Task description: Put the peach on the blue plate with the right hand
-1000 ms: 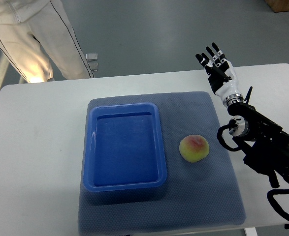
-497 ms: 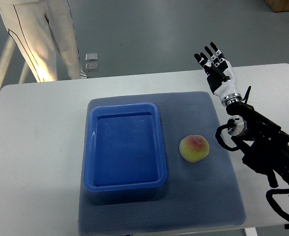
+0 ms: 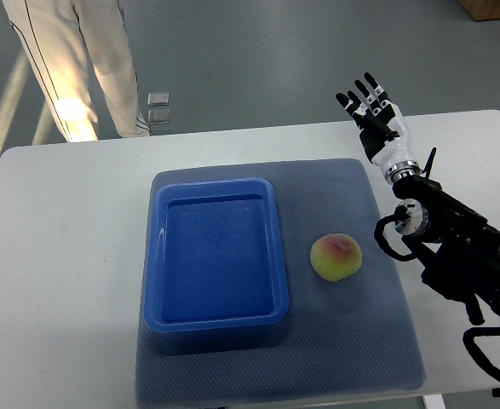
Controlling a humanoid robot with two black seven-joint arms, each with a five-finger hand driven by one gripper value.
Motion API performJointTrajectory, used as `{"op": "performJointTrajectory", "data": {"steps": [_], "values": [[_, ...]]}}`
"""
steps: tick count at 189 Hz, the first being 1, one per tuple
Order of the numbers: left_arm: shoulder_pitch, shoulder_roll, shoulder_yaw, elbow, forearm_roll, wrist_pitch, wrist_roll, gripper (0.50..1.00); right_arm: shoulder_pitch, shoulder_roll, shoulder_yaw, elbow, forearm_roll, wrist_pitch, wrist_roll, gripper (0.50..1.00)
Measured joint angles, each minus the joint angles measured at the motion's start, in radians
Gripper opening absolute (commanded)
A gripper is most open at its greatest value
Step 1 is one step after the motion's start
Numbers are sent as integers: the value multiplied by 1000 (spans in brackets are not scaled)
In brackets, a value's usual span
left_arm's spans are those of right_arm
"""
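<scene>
Overhead, white table (image 3: 62, 256), grey mat (image 3: 352, 341), grey floor; right hand (image 3: 370, 109) spread wide, empty.

The person (image 3: 71, 64) by the table's far side is cut off at the top edge — only legs show — the right arm (image 3: 462, 264) runs off the bottom-right corner, a brown box (image 3: 492, 8) is clipped at the top right, and two small things on the floor (image 3: 158, 106) are too tiny to tell.
</scene>
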Motion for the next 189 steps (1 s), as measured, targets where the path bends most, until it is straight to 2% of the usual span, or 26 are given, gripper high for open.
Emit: {"op": "performJointTrajectory", "data": {"steps": [38,76,106,137,189], "values": [[0,0,0,0,0,0,0,1000,22,-48,-19,27,-183,-2,-4,930],[0,0,0,0,0,0,0,1000,49,-200,-131,106,-481,58,-5,930],[0,0,1,0,0,0,0,1000,73,-378,-244,258,-657,108,-1,930],[0,0,1,0,0,0,0,1000,140,-583,-376,459,-817,163,3,930],[0,0,1,0,0,0,0,1000,205,-705,-500,621,-1188,216,2,930]]}}
